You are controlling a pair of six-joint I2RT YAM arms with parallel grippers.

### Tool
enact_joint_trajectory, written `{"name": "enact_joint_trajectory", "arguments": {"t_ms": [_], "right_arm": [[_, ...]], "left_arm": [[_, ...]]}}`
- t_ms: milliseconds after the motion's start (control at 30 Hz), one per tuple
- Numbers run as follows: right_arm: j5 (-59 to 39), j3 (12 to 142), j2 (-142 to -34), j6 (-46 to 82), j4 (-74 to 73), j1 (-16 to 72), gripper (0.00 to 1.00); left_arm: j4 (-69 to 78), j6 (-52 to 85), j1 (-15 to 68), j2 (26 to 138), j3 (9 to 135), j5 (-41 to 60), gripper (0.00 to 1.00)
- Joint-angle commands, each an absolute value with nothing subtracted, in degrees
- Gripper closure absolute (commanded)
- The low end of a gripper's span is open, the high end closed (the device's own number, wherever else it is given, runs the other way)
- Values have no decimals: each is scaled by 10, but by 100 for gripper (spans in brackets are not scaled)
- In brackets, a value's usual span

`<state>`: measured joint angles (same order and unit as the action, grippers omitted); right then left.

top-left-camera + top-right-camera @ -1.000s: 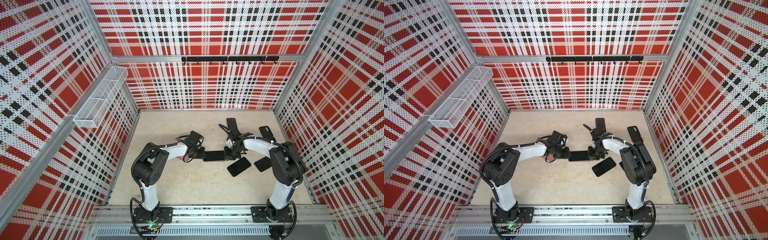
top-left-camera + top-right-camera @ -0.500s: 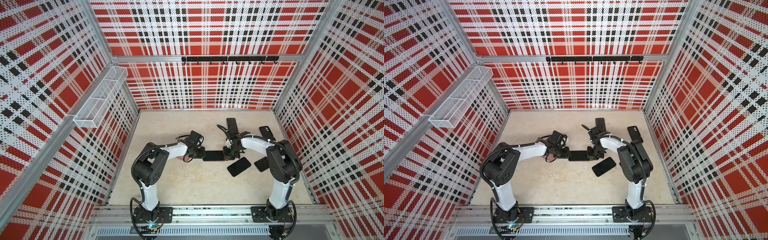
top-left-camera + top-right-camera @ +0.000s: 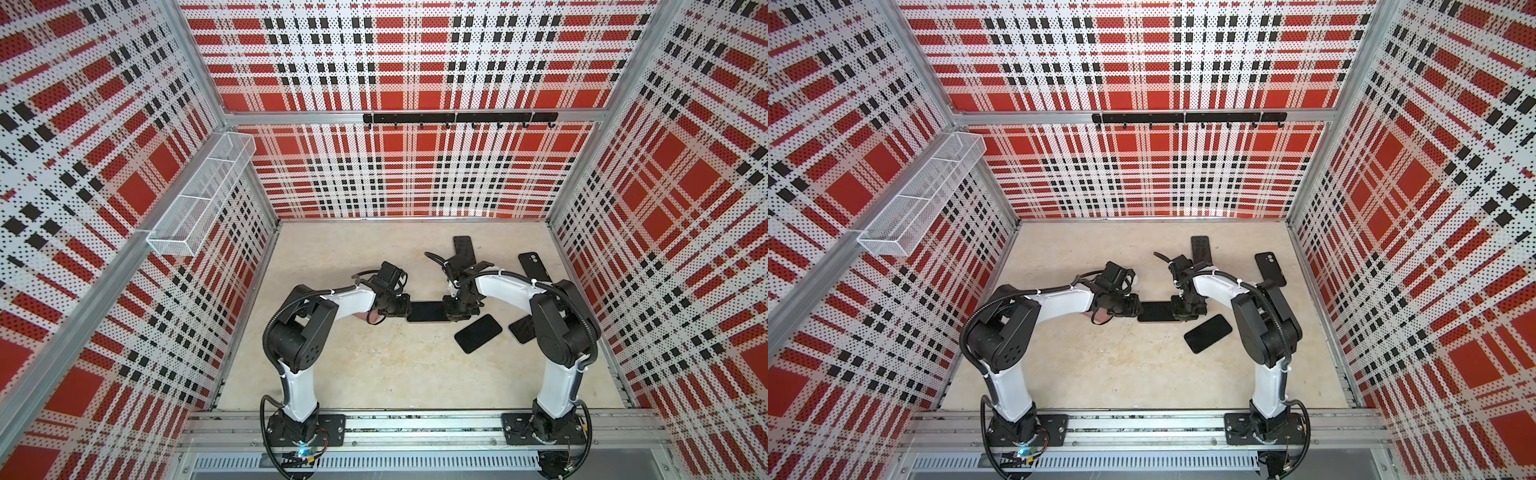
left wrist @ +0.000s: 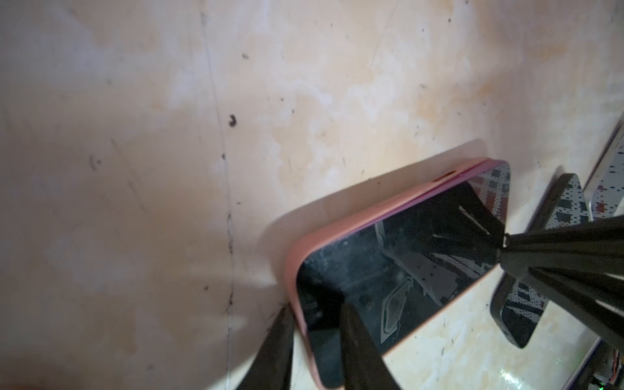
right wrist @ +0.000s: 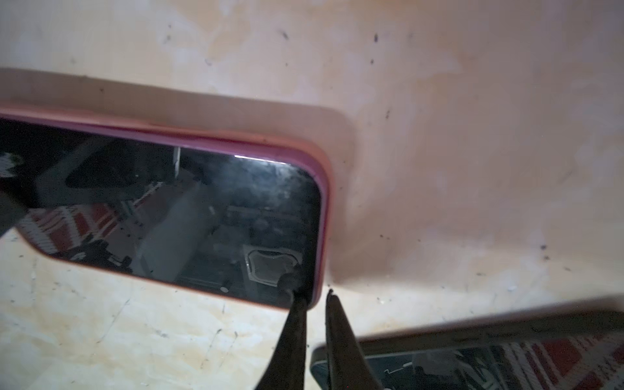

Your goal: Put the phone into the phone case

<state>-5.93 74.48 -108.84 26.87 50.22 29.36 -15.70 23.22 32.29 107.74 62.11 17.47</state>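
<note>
A spare phone (image 3: pixel 478 338) lies nearest the bases, just beside the right gripper (image 5: pixel 311 291), so a sideways slip would hit it.

Next comes the work. The phone (image 4: pixel 405 256) lies screen-up in the pink case (image 5: pixel 327 216), flat on the table (image 3: pixel 374 374) between the arms. It looks only partly seated, since along one long side its magenta edge shows above the rim.

The left gripper (image 4: pixel 314 305) pinches one end, with one finger on the glass and one outside the rim. At the other end the right gripper's fingers stand almost together, one tip on the screen corner and one just off the rim. I cannot tell whether they squeeze.

The step, I judge, is pressing that corner home. Push straight down near the edge while the left gripper steadies the case, then work along the proud side.

Farthest, another phone (image 3: pixel 462 249) and what looks like a black case (image 3: pixel 533 266) lie behind the right arm.
</note>
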Motion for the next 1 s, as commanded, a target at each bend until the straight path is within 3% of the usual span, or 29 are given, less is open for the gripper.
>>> {"name": "enact_joint_trajectory", "arguments": {"t_ms": [0,400,967], "right_arm": [[-23,783,-1094,236,553,278,85],[-54,869,-1156,196,541,266,84],[-57,872,-1227,172,542,266,89]], "left_arm": [[-178,217,328,1103,618,162,72],[-183,214,326,1110,621,149,72],[-185,214,326,1110,622,146,73]]}}
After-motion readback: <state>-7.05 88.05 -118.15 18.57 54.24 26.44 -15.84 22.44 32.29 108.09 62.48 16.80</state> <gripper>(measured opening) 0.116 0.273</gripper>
